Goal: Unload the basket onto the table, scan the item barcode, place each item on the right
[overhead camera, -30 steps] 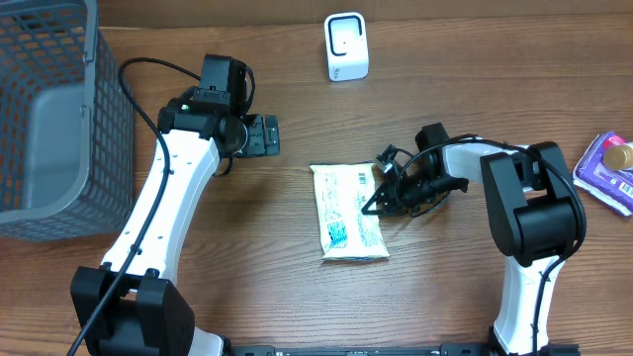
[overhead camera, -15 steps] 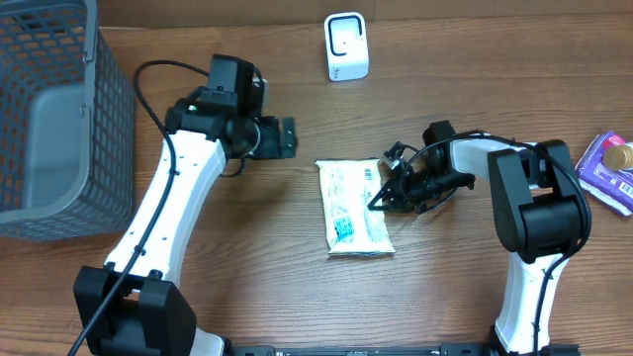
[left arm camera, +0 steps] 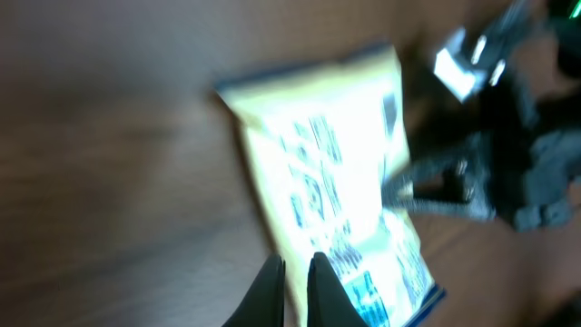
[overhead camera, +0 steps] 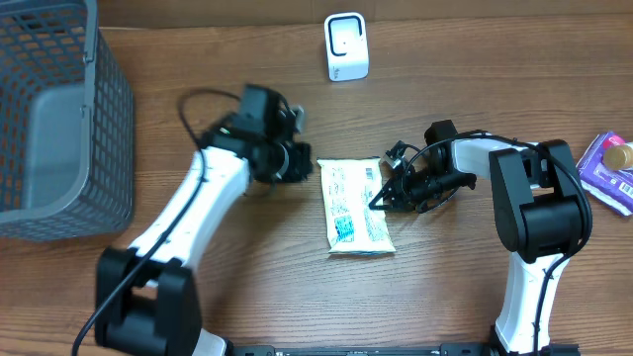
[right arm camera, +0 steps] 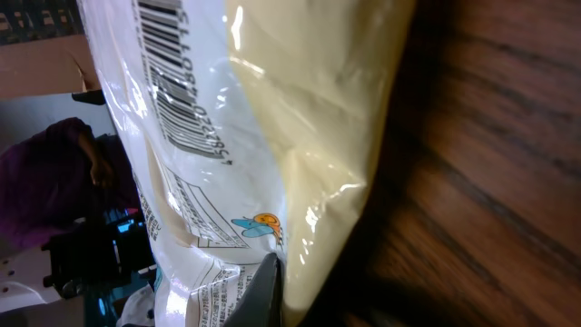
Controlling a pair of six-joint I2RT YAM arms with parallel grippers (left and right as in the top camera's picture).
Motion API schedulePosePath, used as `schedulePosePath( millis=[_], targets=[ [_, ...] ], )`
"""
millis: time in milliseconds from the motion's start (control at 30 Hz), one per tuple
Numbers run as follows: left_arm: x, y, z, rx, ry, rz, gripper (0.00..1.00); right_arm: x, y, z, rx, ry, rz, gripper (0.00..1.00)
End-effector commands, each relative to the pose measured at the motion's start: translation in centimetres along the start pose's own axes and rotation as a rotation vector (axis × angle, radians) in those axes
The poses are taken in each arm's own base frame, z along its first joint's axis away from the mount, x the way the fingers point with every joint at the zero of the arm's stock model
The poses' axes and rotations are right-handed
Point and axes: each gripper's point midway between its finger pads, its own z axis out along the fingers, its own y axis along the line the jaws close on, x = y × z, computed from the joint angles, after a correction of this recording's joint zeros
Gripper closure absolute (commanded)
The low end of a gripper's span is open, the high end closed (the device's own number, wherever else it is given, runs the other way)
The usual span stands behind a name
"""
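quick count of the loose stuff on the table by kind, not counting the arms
basket: 1
scanner: 1
packet: 1
purple pack: 1
tan roll: 1
total: 5

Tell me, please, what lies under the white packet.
The packet lies on the wooden table; whatever is beneath it is hidden.

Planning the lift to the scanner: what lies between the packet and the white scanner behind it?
Nothing. In the overhead view only bare wooden table separates the packet from the white scanner.
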Motion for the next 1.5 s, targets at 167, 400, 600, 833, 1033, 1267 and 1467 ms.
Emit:
schedulePosePath(
  millis=[167,400,600,833,1033,1267,1467],
  targets=[
    [5.6,-0.8,7.4,0.22,0.276,-0.184,0.96,2.5,-8.1,0.1,0.323,0.086,0.092,0.96],
    [8.0,0.6,10.5,0.219,0.386,-0.26,0.96,2.9,-7.6,0.2,0.294,0.096,0.117,0.58],
    [7.8,0.7,10.6,0.216,0.381,-0.256,0.96,3.1,-4.4,0.9,0.115,0.093,0.173,0.0],
    [7.3,0.7,10.8,0.22,0.357,-0.242,0.96,3.9,-2.4,2.6,0.066,0.145,0.152,0.0],
    [7.1,0.7,10.9,0.221,0.35,-0.245,0.96,4.6,-1.1,5.3,0.084,0.204,0.07,0.03],
    [7.1,0.7,10.9,0.22,0.35,-0.245,0.96,4.5,-1.4,5.1,0.097,0.199,0.094,0.81],
    [7.1,0.7,10.9,0.219,0.351,-0.245,0.96,3.6,-2.8,3.1,0.103,0.142,0.147,0.59]
  ],
)
